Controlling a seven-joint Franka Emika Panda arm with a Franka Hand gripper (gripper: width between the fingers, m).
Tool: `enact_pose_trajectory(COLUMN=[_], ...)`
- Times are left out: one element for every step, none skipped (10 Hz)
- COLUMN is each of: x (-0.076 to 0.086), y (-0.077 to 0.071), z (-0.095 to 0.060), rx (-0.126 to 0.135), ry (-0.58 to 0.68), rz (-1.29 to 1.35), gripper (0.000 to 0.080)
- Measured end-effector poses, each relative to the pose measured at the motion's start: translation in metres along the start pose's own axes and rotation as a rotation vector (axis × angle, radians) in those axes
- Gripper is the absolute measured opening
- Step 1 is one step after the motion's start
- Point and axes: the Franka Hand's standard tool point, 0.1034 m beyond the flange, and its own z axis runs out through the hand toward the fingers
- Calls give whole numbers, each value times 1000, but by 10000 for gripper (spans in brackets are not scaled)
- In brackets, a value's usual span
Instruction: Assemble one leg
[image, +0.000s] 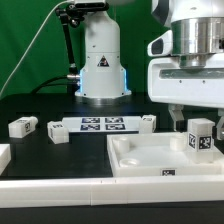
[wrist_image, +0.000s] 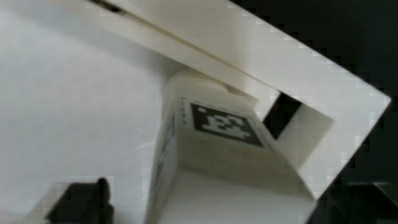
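The leg (image: 200, 137), a small white block with a black-and-white tag, stands upright in the near right corner of the white panel (image: 140, 165) at the exterior view's right. My gripper (image: 198, 128) hangs straight over it with one finger on each side. In the wrist view the leg (wrist_image: 217, 140) sits against the panel's raised rim (wrist_image: 267, 60). The dark fingers (wrist_image: 80, 200) flank it. A gap shows between one finger and the leg, so the gripper (wrist_image: 222, 208) is open around it.
The marker board (image: 100, 125) lies behind the panel. Three other legs lie on the black table: one at the far left (image: 22, 126), one by the board's left end (image: 57, 133), one by its right end (image: 148, 122). The robot base (image: 100, 60) stands behind.
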Motion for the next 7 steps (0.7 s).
enact_pose_trajectory(x=[-1, -2, -2, -2, -3, -4, -6], y=[-1, -3, -3, -3, -3, -4, -4], z=[0, -1, -1, -1, -1, -1, -1], rx=[1, 3, 1, 1, 0, -5, -8], ry=[0, 0, 3, 3, 4, 6, 7], rz=[-108, -184, -302, -385, -500, -616, -706], gripper=[642, 647, 647, 649, 649, 649, 649])
